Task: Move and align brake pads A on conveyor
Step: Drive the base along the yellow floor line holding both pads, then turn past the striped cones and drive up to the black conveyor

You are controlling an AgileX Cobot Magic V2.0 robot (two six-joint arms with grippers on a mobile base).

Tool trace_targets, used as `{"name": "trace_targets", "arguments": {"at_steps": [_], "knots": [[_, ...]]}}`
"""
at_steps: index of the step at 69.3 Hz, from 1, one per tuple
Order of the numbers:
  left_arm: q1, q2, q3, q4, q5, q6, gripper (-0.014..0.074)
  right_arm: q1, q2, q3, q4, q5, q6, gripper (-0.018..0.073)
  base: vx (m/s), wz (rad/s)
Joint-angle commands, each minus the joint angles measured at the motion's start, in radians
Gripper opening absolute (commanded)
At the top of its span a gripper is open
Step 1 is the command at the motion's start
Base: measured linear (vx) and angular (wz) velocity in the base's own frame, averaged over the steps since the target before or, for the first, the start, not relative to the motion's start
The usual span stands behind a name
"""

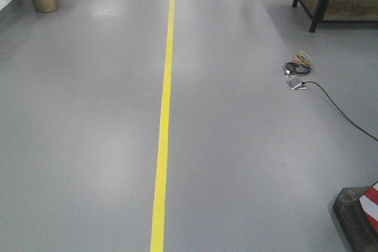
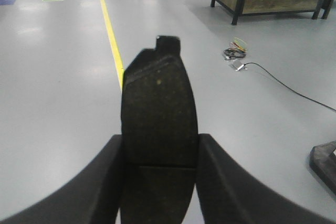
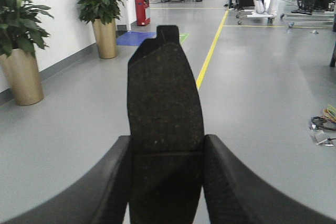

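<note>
Your left gripper (image 2: 160, 182) pinches a pad (image 2: 159, 129) between its two black fingers (image 2: 100, 182); the pad stands on end, its groove level with the fingertips and its notched tip pointing away. Beyond it you see grey floor, a yellow line (image 2: 109, 30) and a cable coil (image 2: 234, 52). Your right gripper (image 3: 167, 182) clamps a second pad (image 3: 165, 114) the same way between its fingers (image 3: 231, 182). Past it stand two potted plants (image 3: 102, 14). No conveyor shows.
</note>
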Motion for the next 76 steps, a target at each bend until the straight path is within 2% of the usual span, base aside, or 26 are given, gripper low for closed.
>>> {"name": "trace_targets", "arguments": {"at_steps": [1, 24, 76], "knots": [[-0.003, 0.010, -0.029, 0.019, -0.088, -0.005, -0.0006, -0.004, 0.011, -0.028, -0.022, -0.102, -0.008, -0.0004, 0.44, -0.19], [-0.003, 0.010, -0.029, 0.019, -0.088, -0.005, -0.0006, -0.004, 0.011, -0.028, -0.022, -0.102, -0.008, -0.0004, 0.35, -0.43], [-0.003, 0.010, -0.029, 0.019, -0.088, -0.005, -0.0006, -0.004, 0.011, -0.028, -0.022, -0.102, -0.008, -0.0004, 0.20, -0.75]]}}
